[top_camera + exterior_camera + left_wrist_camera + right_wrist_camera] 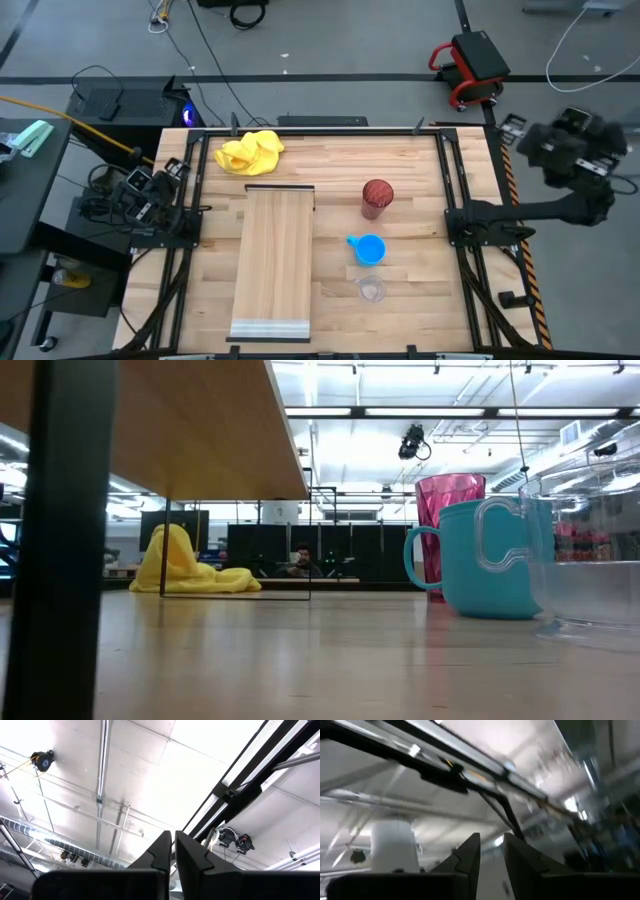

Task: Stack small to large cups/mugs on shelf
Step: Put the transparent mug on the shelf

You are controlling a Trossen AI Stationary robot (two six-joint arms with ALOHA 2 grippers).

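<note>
1. Left gripper: fingers nearly pressed together, only a thin slit between them, nothing held, aimed at the ceiling; the left arm sits folded off the table's left edge in the high view.
2. Right gripper: small gap between fingers, nothing held, also aimed up; right arm off the table at frame right.
3. Shelf: long plank, center-left of the high view, pale strip at the lower end; nothing on it.
4. Red ribbed cup: upright, right of the shelf, looks empty.
5. Blue mug: just below the red cup in frame, empty.
6. Clear plastic cup: below the mug, lower center-right, empty.
7. Yellow cloth: bunched, upper left of the tabletop.
</note>
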